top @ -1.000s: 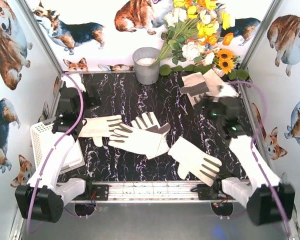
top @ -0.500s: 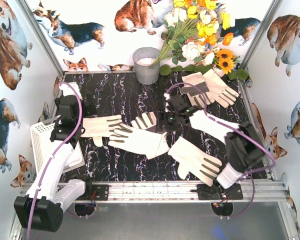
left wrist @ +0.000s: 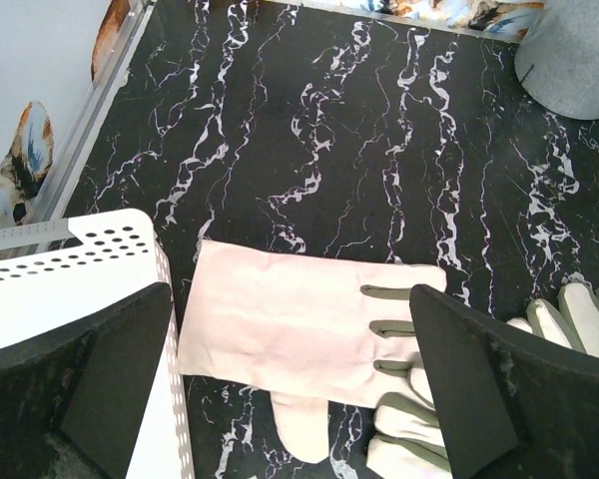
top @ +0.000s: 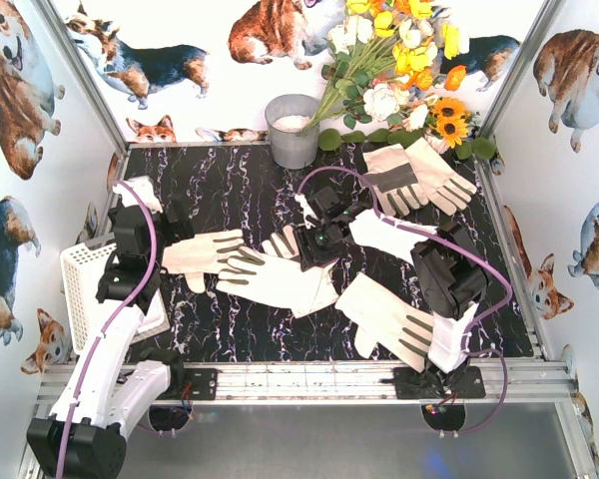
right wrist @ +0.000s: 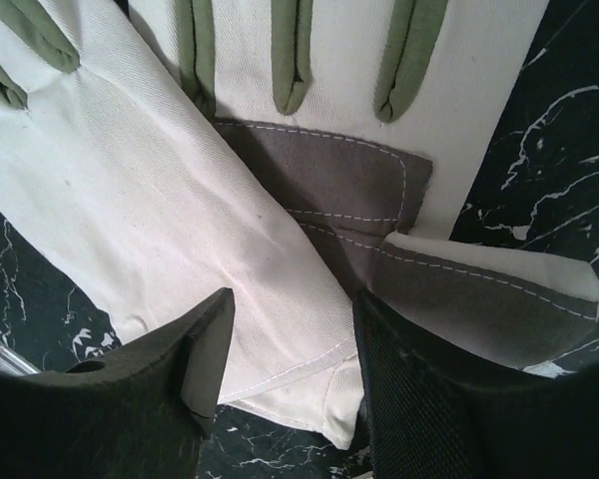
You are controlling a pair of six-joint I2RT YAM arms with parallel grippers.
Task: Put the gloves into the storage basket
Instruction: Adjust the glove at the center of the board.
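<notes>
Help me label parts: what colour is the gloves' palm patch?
Grey-brown, white stitching; the palm patch shows best in right wrist view.

White walls (top: 230, 100), corgi prints (top: 275, 30); black white-veined tabletop (top: 220, 190); grey bucket (top: 293, 130), flower bouquet (top: 399, 60) at back.

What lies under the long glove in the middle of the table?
A second glove, grey palm patch up, crosses beneath the middle glove; its fingers stick out. Whatever lies under the overlap is covered.
</notes>
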